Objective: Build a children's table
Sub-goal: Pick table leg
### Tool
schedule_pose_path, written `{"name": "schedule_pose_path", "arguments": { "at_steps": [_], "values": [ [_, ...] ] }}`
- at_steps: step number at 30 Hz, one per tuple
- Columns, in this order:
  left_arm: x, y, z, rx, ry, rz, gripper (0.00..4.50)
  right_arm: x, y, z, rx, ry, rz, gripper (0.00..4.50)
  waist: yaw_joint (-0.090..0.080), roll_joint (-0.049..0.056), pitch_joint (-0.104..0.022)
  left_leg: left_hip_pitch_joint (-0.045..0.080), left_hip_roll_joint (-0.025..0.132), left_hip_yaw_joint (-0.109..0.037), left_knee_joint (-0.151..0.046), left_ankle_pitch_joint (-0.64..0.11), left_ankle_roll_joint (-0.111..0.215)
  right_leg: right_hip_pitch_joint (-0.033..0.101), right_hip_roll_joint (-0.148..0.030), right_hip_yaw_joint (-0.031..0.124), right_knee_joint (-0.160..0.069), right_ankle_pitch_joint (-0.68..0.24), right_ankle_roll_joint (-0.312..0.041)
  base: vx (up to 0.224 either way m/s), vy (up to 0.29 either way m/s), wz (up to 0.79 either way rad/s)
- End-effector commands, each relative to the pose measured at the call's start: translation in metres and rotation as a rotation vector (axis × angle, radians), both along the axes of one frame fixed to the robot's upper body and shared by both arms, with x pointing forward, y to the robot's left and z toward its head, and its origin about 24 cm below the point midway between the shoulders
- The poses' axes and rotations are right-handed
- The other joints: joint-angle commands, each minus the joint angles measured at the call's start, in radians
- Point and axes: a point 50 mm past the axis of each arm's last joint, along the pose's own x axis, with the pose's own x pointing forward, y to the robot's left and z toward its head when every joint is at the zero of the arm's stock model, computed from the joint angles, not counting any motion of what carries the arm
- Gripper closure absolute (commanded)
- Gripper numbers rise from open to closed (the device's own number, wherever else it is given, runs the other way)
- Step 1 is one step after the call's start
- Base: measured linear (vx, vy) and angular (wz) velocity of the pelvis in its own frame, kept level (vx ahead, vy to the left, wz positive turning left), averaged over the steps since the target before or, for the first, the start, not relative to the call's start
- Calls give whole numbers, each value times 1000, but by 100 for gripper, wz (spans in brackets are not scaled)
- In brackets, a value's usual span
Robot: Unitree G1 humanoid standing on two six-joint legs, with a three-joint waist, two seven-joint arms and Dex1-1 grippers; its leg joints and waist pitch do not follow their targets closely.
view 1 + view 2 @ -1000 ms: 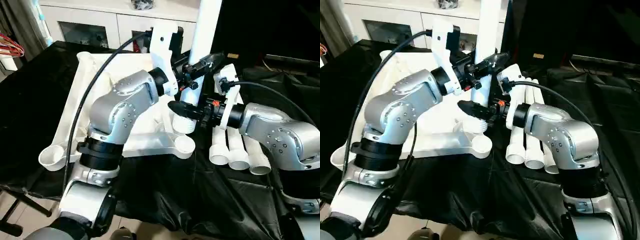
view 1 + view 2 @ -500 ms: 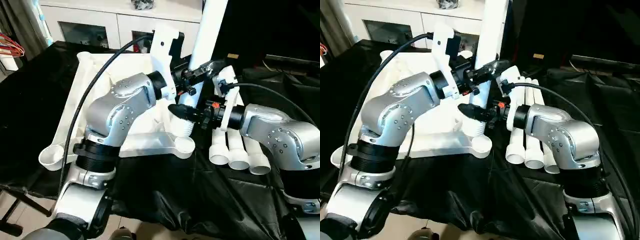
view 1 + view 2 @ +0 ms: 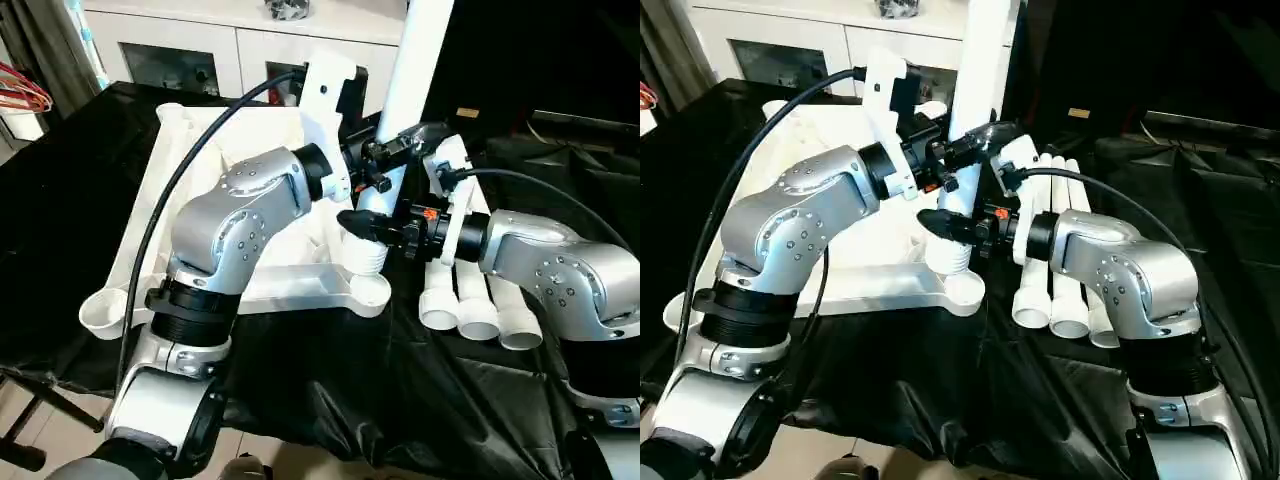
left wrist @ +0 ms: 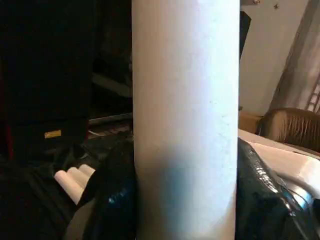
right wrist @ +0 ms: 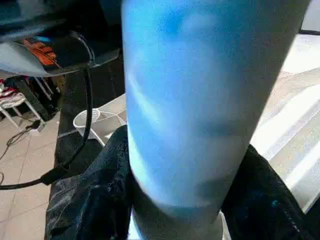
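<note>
Upright leg [image 3: 418, 52]: tilted further to picture right since a second ago, its top leaning away from the cabinet side.
Right gripper [image 3: 372, 226]: black fingers, spread beside the leg's threaded foot earlier, now closed in against it above the tabletop [image 3: 175, 180] corner socket.

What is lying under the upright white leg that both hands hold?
Under the upright leg sits the near-right corner socket of the tabletop; the leg's threaded end stands over it. The right hand hides part of the joint, so its seating is unclear.
</note>
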Motion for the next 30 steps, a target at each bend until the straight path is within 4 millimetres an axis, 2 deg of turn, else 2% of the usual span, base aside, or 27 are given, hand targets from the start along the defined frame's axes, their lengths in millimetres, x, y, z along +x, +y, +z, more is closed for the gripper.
{"name": "schedule_pose_path", "arguments": {
  "at_steps": [1, 3, 4, 6, 9, 12, 16, 18, 21, 25, 30],
  "values": [
    [-8, -9, 7, -25, -18, -56, 261, 0, 0, -5, -5, 32, -3, 260, 3, 1, -83, 9, 34, -5, -65, -67, -2, 73, -77, 47, -66, -122, -179, 0, 0, 0],
    [-7, -9, 8, -26, -17, -43, 261, 0, 0, -5, -4, 33, -5, 261, 3, 2, -83, 9, 35, -6, -66, -68, -3, 72, -77, 47, -66, -123, -180, 0, 0, 0],
    [-4, -8, 8, -37, 3, -20, 191, 0, 0, -5, -1, 33, -9, 261, 3, 1, -83, 8, 34, -5, -65, -68, -3, 73, -77, 47, -66, -123, -179, 0, 0, 0],
    [-3, -7, 8, -46, 20, -24, 191, 1, 0, -5, 0, 33, -11, 261, 2, 1, -83, 8, 34, -5, -65, -69, -3, 74, -77, 46, -67, -125, -179, 0, 0, 0],
    [0, -4, 10, -53, 6, 25, 151, 1, -1, -5, 3, 32, -16, 261, 3, 1, -84, 7, 34, -5, -64, -65, -1, 74, -77, 46, -67, -120, -181, 0, 0, 0],
    [4, -2, 11, -50, 0, 62, 144, 1, -1, -5, 5, 31, -20, 261, 4, 2, -84, 8, 35, -5, -64, -69, -2, 73, -77, 46, -68, -124, -179, 0, 0, 0],
    [6, 0, 12, -60, 6, 82, 144, 2, -1, -5, 6, 30, -24, 261, 3, 2, -84, 7, 34, -6, -65, -68, -1, 74, -77, 46, -68, -126, -172, 0, 0, 0],
    [7, 0, 13, -68, 12, 87, 172, 2, -1, -5, 7, 29, -26, 261, 4, 2, -84, 7, 34, -6, -64, -61, -1, 74, -78, 46, -67, -115, -174, 0, 0, 0],
    [7, 0, 13, -69, 11, 87, 183, 2, -1, -4, 7, 26, -27, 261, 4, 3, -84, 8, 35, -6, -64, -67, -1, 73, -77, 46, -68, -121, -177, 0, 0, 0],
    [6, -1, 14, -73, 5, 71, 227, 2, -2, -4, 5, 20, -27, 261, 4, 1, -85, 7, 34, -6, -64, -59, 1, 74, -77, 46, -66, -110, -177, 0, 0, 0],
    [5, -1, 14, -82, 4, 60, 259, 5, -2, -3, -30, -40, -44, 261, 3, 1, -83, 8, 35, -5, -65, -74, -5, 73, -78, 45, -69, -131, -175, 0, 0, 0]
  ]
}}
